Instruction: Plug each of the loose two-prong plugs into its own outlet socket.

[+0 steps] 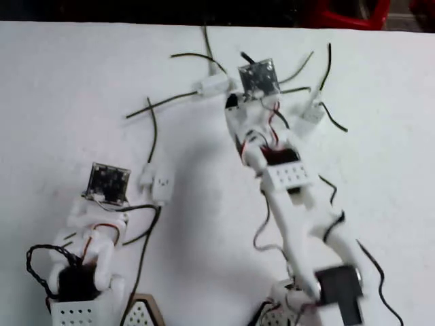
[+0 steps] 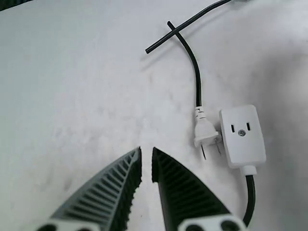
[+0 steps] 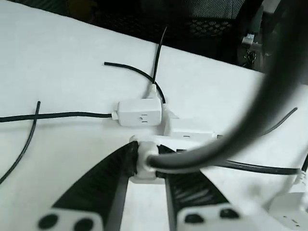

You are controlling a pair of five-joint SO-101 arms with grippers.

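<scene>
Right gripper point(image 3: 146, 147) clamped on white plug point(image 3: 143, 166) near tabletop point(image 1: 68, 81) far edge, just short of outlet socket point(image 3: 139, 112); step judged: aligning prongs; next: straight push into slots; left gripper point(image 2: 147, 154) all but together, empty, near second plug point(image 2: 207, 134) touching second socket point(image 2: 242, 135)

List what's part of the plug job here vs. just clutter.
Job: held plug in right hand; white socket ahead of it; loose plug; second socket beside it; left hand.
Lying about: red object beyond the table.
</scene>
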